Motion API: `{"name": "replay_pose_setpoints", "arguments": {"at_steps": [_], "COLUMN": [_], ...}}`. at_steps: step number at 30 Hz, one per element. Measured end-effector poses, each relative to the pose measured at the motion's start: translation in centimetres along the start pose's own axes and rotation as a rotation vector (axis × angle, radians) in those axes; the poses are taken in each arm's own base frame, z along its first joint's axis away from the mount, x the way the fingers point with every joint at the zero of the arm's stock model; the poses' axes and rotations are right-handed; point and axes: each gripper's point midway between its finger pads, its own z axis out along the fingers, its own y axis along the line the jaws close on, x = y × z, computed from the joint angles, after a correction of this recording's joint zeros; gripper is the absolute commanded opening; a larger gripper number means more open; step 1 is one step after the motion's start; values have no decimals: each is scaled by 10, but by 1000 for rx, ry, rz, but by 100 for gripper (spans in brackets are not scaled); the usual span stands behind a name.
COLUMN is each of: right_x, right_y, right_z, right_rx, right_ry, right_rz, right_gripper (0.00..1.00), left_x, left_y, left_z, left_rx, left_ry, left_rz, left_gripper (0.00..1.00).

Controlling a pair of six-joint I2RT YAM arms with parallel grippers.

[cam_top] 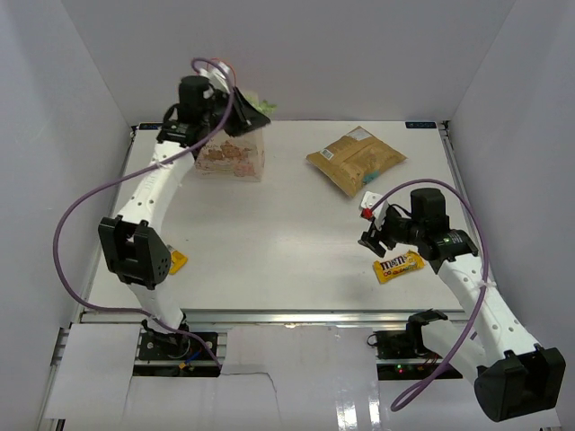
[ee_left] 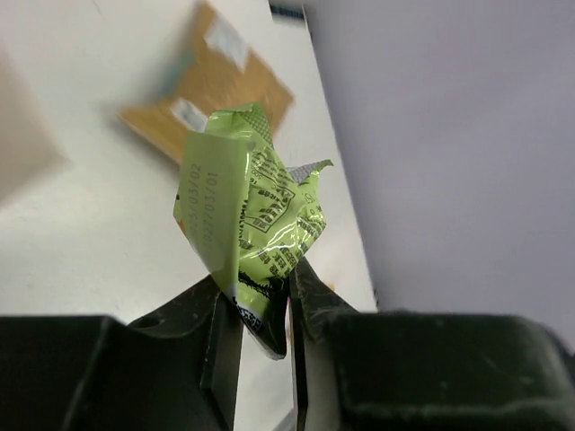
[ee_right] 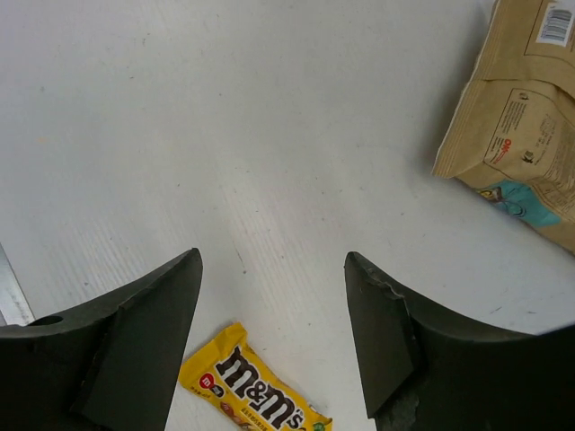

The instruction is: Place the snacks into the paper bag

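Observation:
My left gripper (cam_top: 254,109) is shut on a crumpled green packet (ee_left: 252,215) and holds it in the air just above and behind the cream paper bag (cam_top: 232,160), which stands at the back left. The packet also shows in the top view (cam_top: 261,101). My right gripper (ee_right: 274,269) is open and empty, hovering over the yellow M&M's packet (ee_right: 256,391) that lies flat at the front right (cam_top: 399,267). The large tan pouch (cam_top: 357,159) lies at the back right. No dark brown bar wrapper is in view.
A yellow-orange packet (cam_top: 177,261) lies at the front left, partly under the left arm's elbow. White walls close in the table on the left, back and right. The tan pouch (ee_right: 521,126) lies just beyond the right gripper.

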Motion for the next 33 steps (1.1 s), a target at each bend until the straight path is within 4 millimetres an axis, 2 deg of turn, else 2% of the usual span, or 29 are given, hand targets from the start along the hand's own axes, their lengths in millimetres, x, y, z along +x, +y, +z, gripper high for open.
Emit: {"name": "replay_pose_setpoints", "arguments": {"at_steps": [2, 4, 5, 7, 10, 13, 17, 20, 24, 25, 28, 30, 33], "right_x": [3, 8, 9, 11, 12, 12, 13, 13, 14, 14, 16, 18, 23], "right_y": [3, 6, 7, 9, 9, 9, 8, 8, 9, 9, 8, 7, 8], "right_z": [-1, -1, -1, -1, -1, -2, -2, -2, -2, -2, -1, -1, 1], "right_rx": [-2, -7, -8, -12, -10, -6, -2, -1, 0, 0, 4, 8, -4], "right_ry": [4, 12, 13, 17, 18, 18, 19, 20, 23, 24, 31, 36, 50], "right_rz": [27, 52, 61, 73, 82, 90, 101, 108, 122, 126, 136, 148, 181], "right_gripper": [71, 71, 71, 71, 70, 71, 71, 71, 71, 71, 71, 79, 82], "left_x": [-57, -96, -109, -123, -123, -113, -106, -109, -114, -115, -120, -123, -129], "left_y": [11, 19, 21, 24, 38, 61, 81, 83, 82, 82, 78, 73, 67], "left_z": [-20, -34, -35, -30, -13, 4, 8, 5, 2, 1, -1, -3, -7], "left_rx": [-26, -44, -45, -42, -56, -95, -146, -149, -147, -146, -137, -129, -114], "left_ry": [-129, -212, -237, -257, -236, -197, -175, -185, -195, -199, -209, -217, -230], "left_rz": [-36, -78, -93, -130, -198, -269, -333, -344, -352, -351, -349, -343, -336], "left_gripper": [0, 0, 0, 0, 0, 0, 5, 11, 31, 39, 51, 54, 61]}}
